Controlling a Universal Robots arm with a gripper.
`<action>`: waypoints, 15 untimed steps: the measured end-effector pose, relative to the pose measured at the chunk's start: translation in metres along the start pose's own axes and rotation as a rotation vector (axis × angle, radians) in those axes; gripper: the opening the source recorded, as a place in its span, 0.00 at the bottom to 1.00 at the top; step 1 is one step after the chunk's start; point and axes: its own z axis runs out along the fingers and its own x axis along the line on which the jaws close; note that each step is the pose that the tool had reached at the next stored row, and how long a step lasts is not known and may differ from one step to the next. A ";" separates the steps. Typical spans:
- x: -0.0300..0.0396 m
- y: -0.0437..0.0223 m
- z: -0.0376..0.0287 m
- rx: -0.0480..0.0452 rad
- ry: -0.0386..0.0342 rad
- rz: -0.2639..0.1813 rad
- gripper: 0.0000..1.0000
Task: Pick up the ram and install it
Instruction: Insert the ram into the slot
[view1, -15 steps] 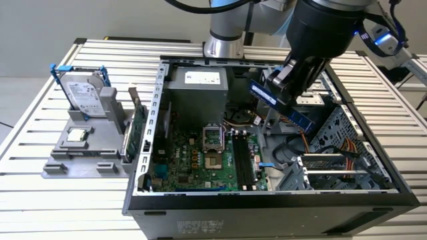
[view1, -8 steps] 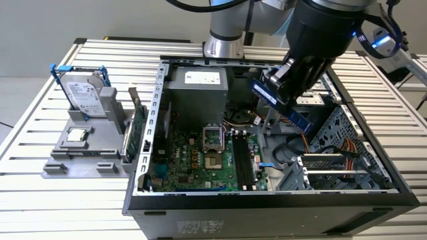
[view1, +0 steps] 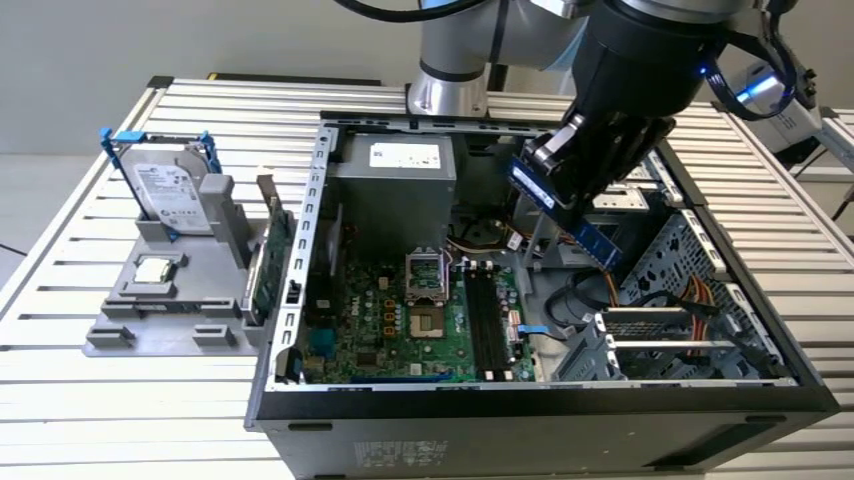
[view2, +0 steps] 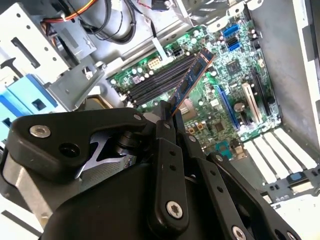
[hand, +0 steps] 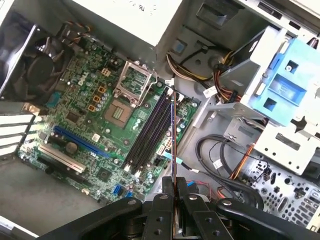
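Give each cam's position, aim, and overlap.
Exterior view: off the arm, raised, looking down into the open case; arm and gripper holding the ram show.
First wrist view: on the wrist, looking past the gripper along the edge-on ram at the motherboard.
Second wrist view: on the wrist, gripper in foreground, ram before the memory slots.
Shared: ram, gripper, motherboard.

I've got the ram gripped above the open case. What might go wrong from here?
1. The gripper holds the ram near its middle, both ends sticking out; pressing down may pivot or slip it.
2. It hangs off to the side of the black memory slots, not yet in one; a small offset could jam it against the board.
3. Cables and the blue drive bracket sit close beside the slots and might snag the gripper.
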 end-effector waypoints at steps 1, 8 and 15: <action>0.0000 0.0000 0.0001 0.0000 -0.0002 0.010 0.00; -0.0001 0.0001 0.0005 0.0007 -0.0010 0.084 0.00; -0.0001 0.0002 0.0007 0.0012 -0.0017 0.139 0.00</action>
